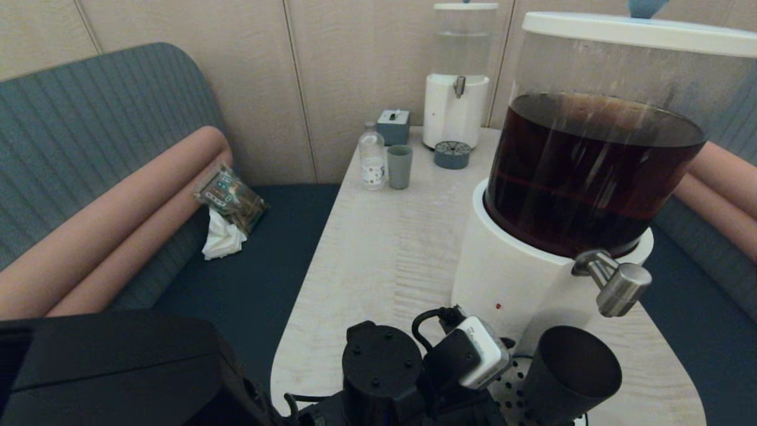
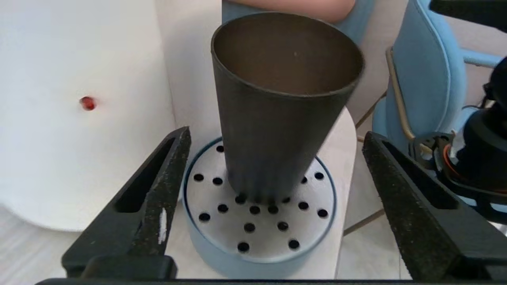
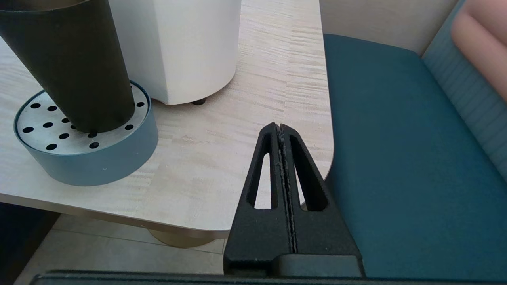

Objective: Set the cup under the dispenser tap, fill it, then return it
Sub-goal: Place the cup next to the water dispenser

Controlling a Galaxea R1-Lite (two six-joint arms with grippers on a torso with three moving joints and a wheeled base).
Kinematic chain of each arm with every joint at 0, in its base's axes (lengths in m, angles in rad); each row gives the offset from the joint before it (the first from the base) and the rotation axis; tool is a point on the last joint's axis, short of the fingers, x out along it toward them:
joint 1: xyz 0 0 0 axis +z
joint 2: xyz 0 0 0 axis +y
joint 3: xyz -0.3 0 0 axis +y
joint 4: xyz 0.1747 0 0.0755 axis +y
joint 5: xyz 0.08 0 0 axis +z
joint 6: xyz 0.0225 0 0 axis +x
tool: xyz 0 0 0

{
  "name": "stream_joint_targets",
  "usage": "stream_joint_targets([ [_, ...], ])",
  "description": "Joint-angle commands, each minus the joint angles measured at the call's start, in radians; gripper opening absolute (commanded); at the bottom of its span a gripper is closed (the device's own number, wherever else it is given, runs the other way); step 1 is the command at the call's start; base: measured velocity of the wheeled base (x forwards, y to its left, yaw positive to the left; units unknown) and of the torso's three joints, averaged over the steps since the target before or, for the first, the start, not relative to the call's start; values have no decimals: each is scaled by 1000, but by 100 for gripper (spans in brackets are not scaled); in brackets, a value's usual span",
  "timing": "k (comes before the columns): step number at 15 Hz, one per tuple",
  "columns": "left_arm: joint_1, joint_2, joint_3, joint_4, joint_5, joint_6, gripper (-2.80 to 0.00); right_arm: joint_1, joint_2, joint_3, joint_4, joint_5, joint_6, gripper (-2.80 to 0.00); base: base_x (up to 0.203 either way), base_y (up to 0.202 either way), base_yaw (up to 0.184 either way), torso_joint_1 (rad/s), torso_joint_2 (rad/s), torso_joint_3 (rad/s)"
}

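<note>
The black cup (image 1: 571, 367) stands upright on a round perforated drip tray (image 2: 257, 229) in front of the big dispenser's white base (image 1: 502, 278). The steel dispenser tap (image 1: 615, 283) juts out above the cup's mouth. No liquid shows inside the cup (image 2: 277, 118). My left gripper (image 2: 276, 134) is open, with one finger on each side of the cup and a gap to its wall on both sides. My right gripper (image 3: 279, 126) is shut on nothing and hangs over the table's near right corner, beside the cup (image 3: 75, 67) and tray (image 3: 91, 166).
At the table's far end stand a pale grey-green tumbler (image 1: 400, 167), a small bottle (image 1: 372, 157), a grey box (image 1: 393, 126) and the smaller clear-liquid dispenser (image 1: 458, 89) with its own tray (image 1: 452, 155). Blue bench seats (image 3: 396, 138) flank the table.
</note>
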Motion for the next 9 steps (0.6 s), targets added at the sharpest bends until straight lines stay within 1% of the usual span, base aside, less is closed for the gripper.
stream_joint_targets([
  [1,1,33,-21,-7,-2,0,0,0,1,9,0,0,-1,-280,0,0,0,0,0,0],
  [9,0,91,-112,3,-2,-2,0,0,1,9,-2,0,-1,-280,0,0,0,0,0,0],
])
